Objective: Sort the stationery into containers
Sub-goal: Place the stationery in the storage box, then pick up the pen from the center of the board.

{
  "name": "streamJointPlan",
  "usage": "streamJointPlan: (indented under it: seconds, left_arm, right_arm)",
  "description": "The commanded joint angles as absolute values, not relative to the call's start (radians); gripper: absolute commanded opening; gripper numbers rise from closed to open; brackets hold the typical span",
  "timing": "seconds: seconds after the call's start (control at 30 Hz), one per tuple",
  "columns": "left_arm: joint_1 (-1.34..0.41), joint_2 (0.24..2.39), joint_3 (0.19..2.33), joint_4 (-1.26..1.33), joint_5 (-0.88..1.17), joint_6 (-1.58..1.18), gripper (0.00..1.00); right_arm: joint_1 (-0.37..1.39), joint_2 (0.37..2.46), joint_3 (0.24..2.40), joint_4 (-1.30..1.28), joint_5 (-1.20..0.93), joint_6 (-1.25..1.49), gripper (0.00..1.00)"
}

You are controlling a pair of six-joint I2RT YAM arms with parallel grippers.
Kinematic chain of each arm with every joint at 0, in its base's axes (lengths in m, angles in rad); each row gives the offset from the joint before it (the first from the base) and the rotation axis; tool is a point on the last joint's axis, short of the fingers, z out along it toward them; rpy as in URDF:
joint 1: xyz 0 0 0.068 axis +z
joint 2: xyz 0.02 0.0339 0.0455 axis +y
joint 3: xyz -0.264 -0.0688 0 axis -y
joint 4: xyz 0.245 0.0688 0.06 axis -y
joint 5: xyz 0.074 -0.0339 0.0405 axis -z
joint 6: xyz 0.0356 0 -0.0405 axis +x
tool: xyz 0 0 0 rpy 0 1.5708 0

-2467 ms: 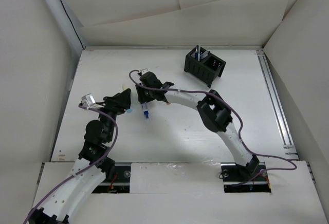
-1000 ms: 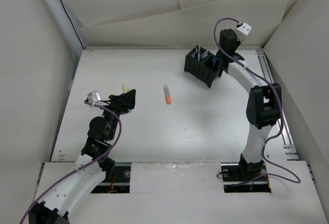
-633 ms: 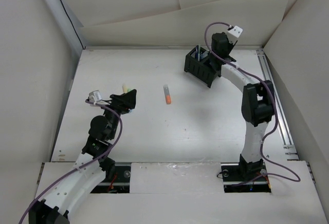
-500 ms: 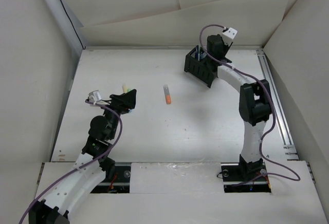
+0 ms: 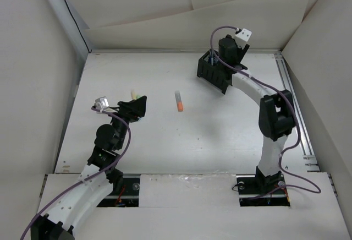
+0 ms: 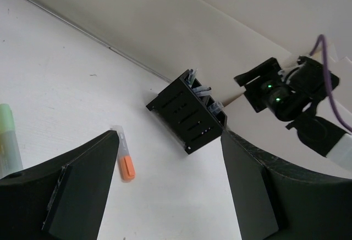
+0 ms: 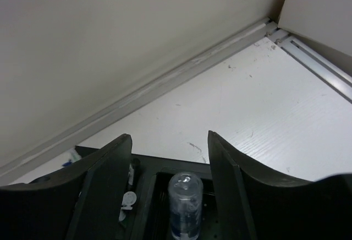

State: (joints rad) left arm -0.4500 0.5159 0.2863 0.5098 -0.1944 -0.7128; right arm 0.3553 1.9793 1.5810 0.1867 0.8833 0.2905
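Note:
The black slotted organiser [image 5: 215,74] stands at the far right of the table. My right gripper [image 5: 224,57] hovers right over it, open. In the right wrist view a clear-capped white-blue marker [image 7: 184,207] stands in a compartment between my right gripper's [image 7: 170,190] spread fingers, touching neither. Other pens [image 7: 127,200] stand in the compartment to its left. A grey marker with an orange end [image 5: 178,101] lies mid-table. A pale yellow marker [image 5: 133,94] lies just beyond my left gripper [image 5: 137,107], which is open and empty. The left wrist view shows the orange-ended marker [image 6: 124,160], a pale green marker [image 6: 6,138] and the organiser [image 6: 187,116].
White walls close in the table on the left, back and right. A metal rail [image 5: 294,108] runs along the right edge. The right arm's elbow [image 5: 275,116] stands over the right side of the table.
My right arm carried the white-blue marker from beside the left gripper to the organiser and let it go there. It then shifted slightly left above the organiser. The left arm barely moved.

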Motion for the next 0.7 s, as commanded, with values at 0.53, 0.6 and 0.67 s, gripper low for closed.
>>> streamJointPlan:
  seconds: [0.53, 0.6, 0.67]
  left_arm:
    - [-0.453, 0.505, 0.290, 0.578, -0.166, -0.718, 0.71]
    - [-0.453, 0.505, 0.290, 0.578, -0.166, -0.718, 0.71]
    - [-0.453, 0.505, 0.290, 0.578, -0.166, -0.718, 0.71]
  right_arm:
    - [0.638, 1.909, 1.492, -0.060, 0.336, 0.307, 0.00]
    - [0.656, 1.969, 1.541, -0.106, 0.315, 0.307, 0.24]
    - [0.657, 2.052, 1.626, -0.195, 0.325, 0.316, 0.47]
